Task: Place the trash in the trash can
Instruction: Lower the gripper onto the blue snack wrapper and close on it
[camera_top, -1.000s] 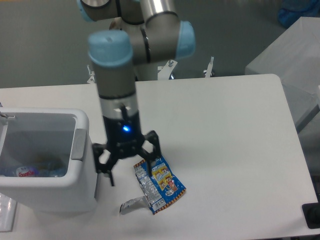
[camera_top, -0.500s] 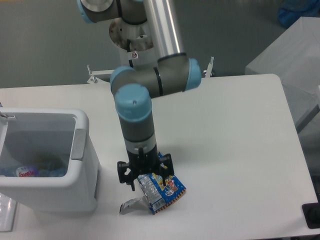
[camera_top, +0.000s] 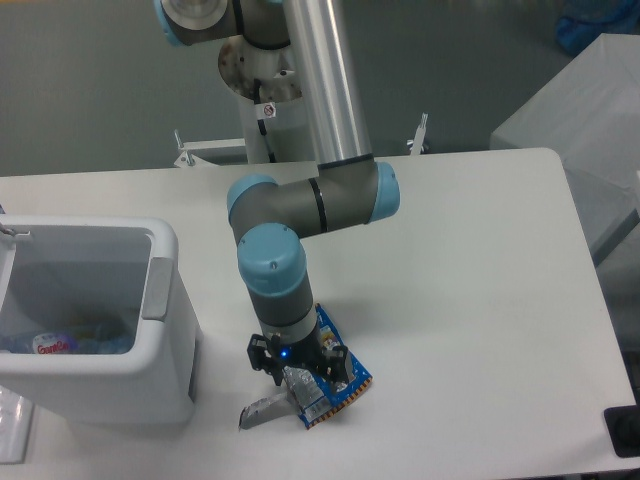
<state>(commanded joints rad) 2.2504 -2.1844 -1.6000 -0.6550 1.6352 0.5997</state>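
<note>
The white table (camera_top: 470, 280) fills most of what I can see from here, its right edge running off toward a grey surface. Rising from behind it is the arm (camera_top: 320, 110), a thick silver tube with pale blue joint caps, bent at the elbow so its last section points straight down near the front of the table.

On the left stands the trash can (camera_top: 165, 330), white and boxy with a thick rim and a grey panel on the side facing the arm. Down inside it lies the crushed bottle (camera_top: 70, 340), clear plastic with a bit of red label showing.

The gripper (camera_top: 300, 368) is low over the table, just right of the can, a small blue light glowing above it. Its black fingers (camera_top: 262, 358) stand on either side of the wrapper (camera_top: 335, 385), close against it, but whether they are pinching it or only straddling it I cannot tell. The wrapper lies flat on the table, blue and orange, with a silver flap sticking out toward the front left.
</note>
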